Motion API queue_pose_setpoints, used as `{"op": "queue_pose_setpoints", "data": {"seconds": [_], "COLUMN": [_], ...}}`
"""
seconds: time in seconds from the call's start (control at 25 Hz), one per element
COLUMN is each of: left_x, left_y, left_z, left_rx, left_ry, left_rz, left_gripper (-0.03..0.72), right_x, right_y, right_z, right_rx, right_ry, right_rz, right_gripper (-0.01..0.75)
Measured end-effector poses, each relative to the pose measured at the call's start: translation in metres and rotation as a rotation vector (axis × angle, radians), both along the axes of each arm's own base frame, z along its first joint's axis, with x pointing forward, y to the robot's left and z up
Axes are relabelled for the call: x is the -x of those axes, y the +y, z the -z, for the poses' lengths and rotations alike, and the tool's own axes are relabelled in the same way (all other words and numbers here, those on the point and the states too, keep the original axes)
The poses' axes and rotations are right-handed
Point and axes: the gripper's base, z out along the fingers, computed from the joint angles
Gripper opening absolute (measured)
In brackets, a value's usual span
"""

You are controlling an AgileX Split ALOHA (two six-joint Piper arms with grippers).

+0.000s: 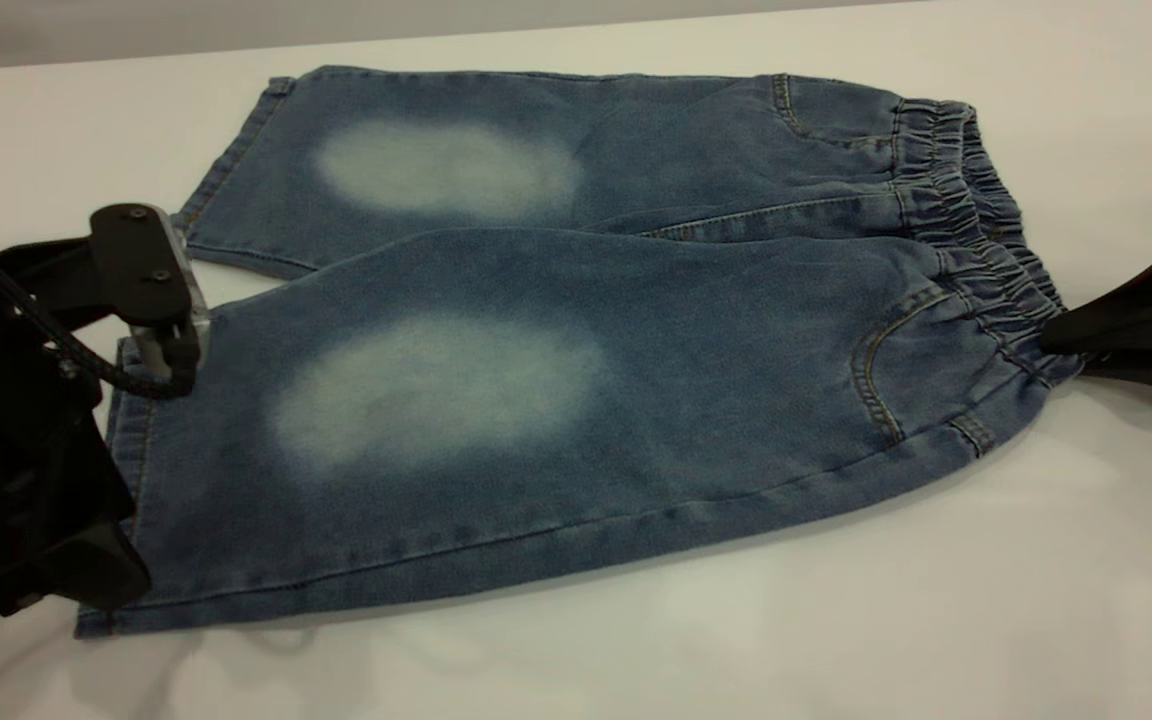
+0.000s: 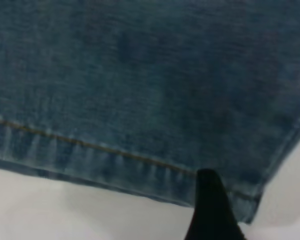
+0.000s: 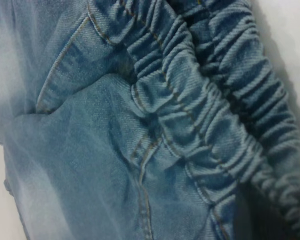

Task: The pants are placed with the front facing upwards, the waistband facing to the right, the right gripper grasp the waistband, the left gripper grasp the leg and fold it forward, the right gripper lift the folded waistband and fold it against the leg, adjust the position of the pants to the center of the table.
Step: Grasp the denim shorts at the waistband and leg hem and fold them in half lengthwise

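The blue denim pants point(image 1: 576, 330) lie flat on the white table point(image 1: 836, 620), front up. The elastic waistband point(image 1: 966, 210) is at the right and both legs point left. My left gripper point(image 1: 131, 470) is at the hem of the near leg point(image 1: 436, 400), open, its fingers spread along the hem. In the left wrist view one black finger point(image 2: 210, 210) lies over the stitched hem point(image 2: 89, 150) near the leg's corner. My right gripper point(image 1: 1051, 340) is a black wedge whose tip meets the waistband's near corner, shut on it. In the right wrist view the gathered waistband point(image 3: 215, 100) runs slantwise across the right of the frame.
Bare white tabletop point(image 1: 936, 600) runs in front of the pants and to the right. The far leg point(image 1: 436, 160) reaches close to the table's back edge. A curved front pocket seam point(image 1: 876, 370) sits beside the waistband.
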Motion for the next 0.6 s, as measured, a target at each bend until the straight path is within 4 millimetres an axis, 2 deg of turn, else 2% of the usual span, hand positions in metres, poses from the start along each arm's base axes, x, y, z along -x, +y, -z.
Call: {"op": "queue_pose_setpoints", "data": {"seconds": [0.16, 0.6], "left_x": [0.003, 0.001], "left_y": [0.001, 0.002], "left_z": [0.009, 0.027], "left_rx": [-0.019, -0.038], "left_ry": [0.052, 0.044], "left_rz": [0.022, 0.031], "left_gripper": [0.403, 0.403], "right_x": [0.0, 0.0], "right_y": [0.0, 0.001], "right_z": [0.0, -0.001], "right_rx": [-0.004, -0.013], "right_ry": [-0.001, -0.004], "right_rz": [0.001, 0.001], "right_gripper": [0.033, 0.034]}}
